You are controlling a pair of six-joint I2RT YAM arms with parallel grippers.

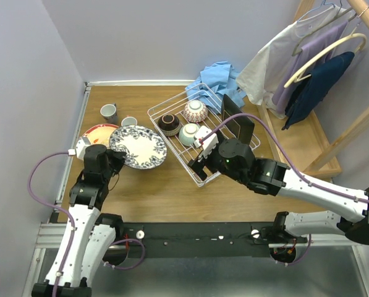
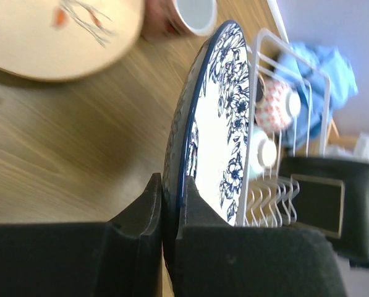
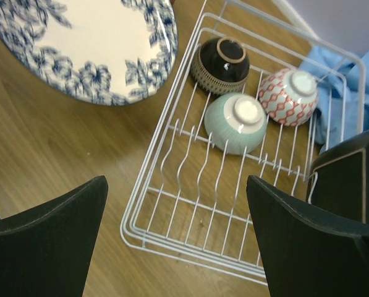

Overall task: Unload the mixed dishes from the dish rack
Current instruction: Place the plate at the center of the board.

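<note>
While the left gripper (image 2: 170, 192) is clamped narrow on the rim of the floral plate (image 1: 138, 146), I treat that plate as unloaded. It is held well above the table (image 1: 165, 192), just left of the rack (image 1: 175, 150), and its left edge overlaps an orange plate (image 1: 96, 132). It does not rest on the wood. The right gripper (image 3: 177, 182) hangs above the prongs at the near end of the rack, jaws spread wide with nothing between them. Three bowls sit mouth down and close together toward the far end of the rack: brown bowl (image 3: 220, 65), green bowl (image 3: 237, 122) and pink bowl (image 3: 288, 96). A black square plate (image 1: 238, 124) stands on edge at the right side. Two cups (image 1: 109, 112) stand on the table at the far left. I judge every piece to be glazed ceramic, which is stiff, brittle and slick. A rim pinch on the floral plate carries its weight far from the pads, so it may pivot; I would lower it gently before release. The green bowl is nearest the right gripper. Its rounded wall offers poor purchase, so I would take the raised foot ring on top. For the square plate, I would grip the upper edge and lift straight up, clear of the wires.
</note>
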